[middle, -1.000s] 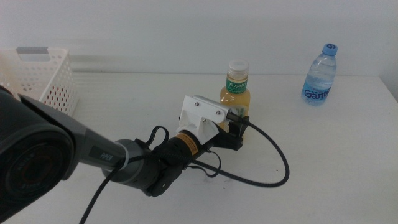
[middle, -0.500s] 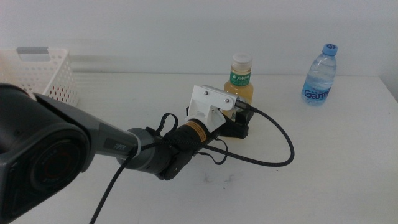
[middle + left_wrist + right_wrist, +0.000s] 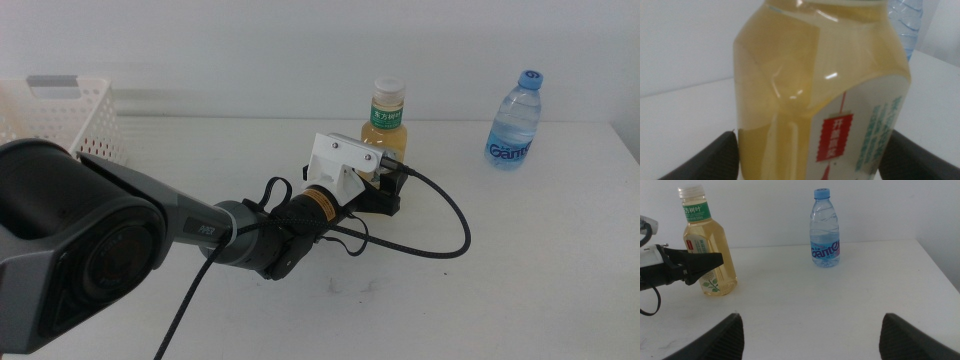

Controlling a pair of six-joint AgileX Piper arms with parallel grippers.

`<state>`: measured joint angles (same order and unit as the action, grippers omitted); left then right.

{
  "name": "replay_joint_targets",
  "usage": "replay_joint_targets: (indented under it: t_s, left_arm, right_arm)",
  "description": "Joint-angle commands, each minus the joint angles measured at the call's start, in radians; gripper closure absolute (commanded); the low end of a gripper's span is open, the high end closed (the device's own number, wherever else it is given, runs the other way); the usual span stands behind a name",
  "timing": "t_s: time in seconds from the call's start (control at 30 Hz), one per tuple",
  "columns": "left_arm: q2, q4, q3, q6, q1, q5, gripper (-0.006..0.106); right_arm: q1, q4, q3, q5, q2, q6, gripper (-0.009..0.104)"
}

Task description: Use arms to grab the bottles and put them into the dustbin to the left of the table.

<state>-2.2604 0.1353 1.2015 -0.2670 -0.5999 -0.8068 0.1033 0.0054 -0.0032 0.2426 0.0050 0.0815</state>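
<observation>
The yellow tea bottle (image 3: 386,128) with its white cap stands upright mid-table. My left gripper (image 3: 386,188) reaches in from the left and is open, one jaw on each side of the bottle's lower body. In the left wrist view the tea bottle (image 3: 810,90) fills the picture, and the left gripper (image 3: 812,140) has a jaw close against either side. The clear blue-capped water bottle (image 3: 517,120) stands at the far right. My right gripper (image 3: 811,320) is open and holds nothing; it is out of the middle view. The dustbin (image 3: 75,125) sits at the far left.
A black cable (image 3: 450,225) loops over the table to the right of the left wrist. The right wrist view shows the tea bottle (image 3: 707,250), the left gripper (image 3: 690,265) at it, and the water bottle (image 3: 826,230) on bare white table (image 3: 840,310).
The left arm has pushed forward and slightly right, bringing its jaws further around the tea bottle. The water bottle stands where it was; the tea bottle has shifted back and slightly right.
</observation>
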Motion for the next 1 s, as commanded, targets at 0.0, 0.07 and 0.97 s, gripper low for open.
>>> replay_joint_targets:
  t_s: [0.0, 0.07, 0.97]
  left_arm:
    - [-0.007, 0.012, 0.008, -0.003, 0.005, 0.025, 0.008]
    - [-0.007, 0.014, 0.008, -0.003, 0.005, 0.025, 0.008]
    - [-0.007, -0.257, 0.008, 0.188, -0.012, 0.056, 0.008]
  right_arm:
    - [-0.006, -0.005, 0.003, -0.01, -0.005, 0.0, 0.006]
    - [-0.006, -0.005, 0.003, -0.01, -0.005, 0.0, 0.006]
    - [-0.006, -0.005, 0.003, -0.01, -0.005, 0.002, 0.006]
